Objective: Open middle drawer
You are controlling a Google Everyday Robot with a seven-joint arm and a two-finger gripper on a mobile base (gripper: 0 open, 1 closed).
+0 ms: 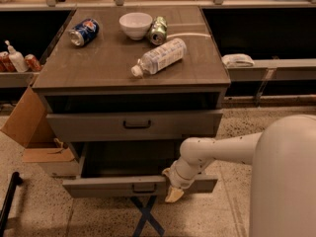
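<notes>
The grey-brown cabinet shows two drawer fronts, each with a small black bar handle. The upper front stands slightly out, with a dark gap above it. The middle drawer below it is pulled well out, and its dark inside shows. My gripper is at the top edge of that drawer's front panel, just right of its handle, with a cream tip hanging over the front face. My white arm reaches in from the right. Any drawer lower down is hidden.
On the cabinet top lie a clear plastic bottle, a white bowl, a blue can and a green can. A cardboard box stands at the left. A blue tape cross marks the floor in front.
</notes>
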